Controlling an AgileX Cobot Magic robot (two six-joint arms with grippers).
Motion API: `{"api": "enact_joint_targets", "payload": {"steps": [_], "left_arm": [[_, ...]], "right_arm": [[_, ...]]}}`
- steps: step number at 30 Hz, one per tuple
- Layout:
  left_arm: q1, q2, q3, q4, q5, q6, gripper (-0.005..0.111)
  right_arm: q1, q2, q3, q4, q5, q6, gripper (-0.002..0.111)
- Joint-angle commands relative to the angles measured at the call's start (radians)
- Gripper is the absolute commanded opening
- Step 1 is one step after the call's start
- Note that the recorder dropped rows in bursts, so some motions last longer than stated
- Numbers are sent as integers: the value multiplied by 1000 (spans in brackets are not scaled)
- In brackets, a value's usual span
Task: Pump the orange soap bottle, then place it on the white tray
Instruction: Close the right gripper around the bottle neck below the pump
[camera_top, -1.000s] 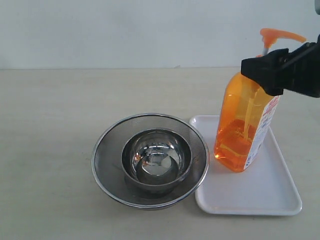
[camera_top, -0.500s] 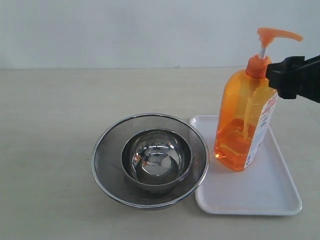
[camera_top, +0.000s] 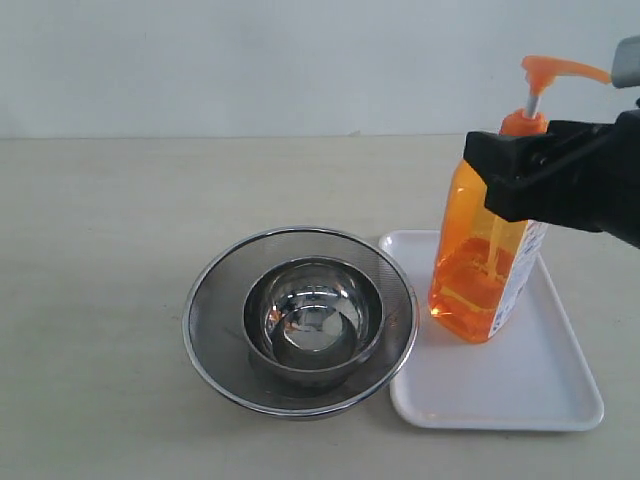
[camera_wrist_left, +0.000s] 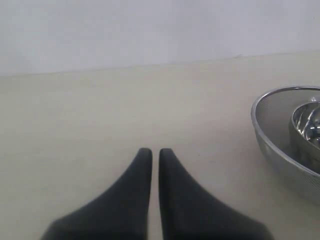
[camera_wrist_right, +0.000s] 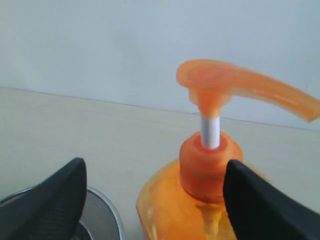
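Note:
The orange soap bottle (camera_top: 478, 285) stands upright on the white tray (camera_top: 520, 395), its pump head (camera_top: 558, 69) raised on the white stem. My right gripper (camera_top: 508, 178) is open at the bottle's shoulder and hides the upper body in the exterior view. In the right wrist view the bottle (camera_wrist_right: 197, 172) sits between the spread fingers of my right gripper (camera_wrist_right: 154, 167); one fingertip (camera_wrist_right: 240, 185) is close to the orange collar, the other is well apart. My left gripper (camera_wrist_left: 151, 152) is shut on nothing, low over bare table, and is out of the exterior view.
A round steel mesh strainer (camera_top: 215, 300) holding a steel bowl (camera_top: 313, 318) sits just left of the tray, its rim touching the tray's edge. The strainer's rim (camera_wrist_left: 270, 135) also shows in the left wrist view. A pale wall runs behind the table.
My right gripper, which had drawn back to the right half a second ago, has moved left again over the bottle's upper body. The bottle stays on the tray.

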Motion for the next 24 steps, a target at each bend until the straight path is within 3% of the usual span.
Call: {"api": "enact_joint_targets", "payload": {"steps": [1,5,24], "left_arm": [[5,-4,4,3,0,-3,5],[5,-4,4,3,0,-3,5],[5,-4,4,3,0,-3,5]], "right_arm": [[0,43,16,-43,-91,0,69],[0,112,16,-43,-194,-28,69],[0,101,16,125,-176,-183,69]]}}
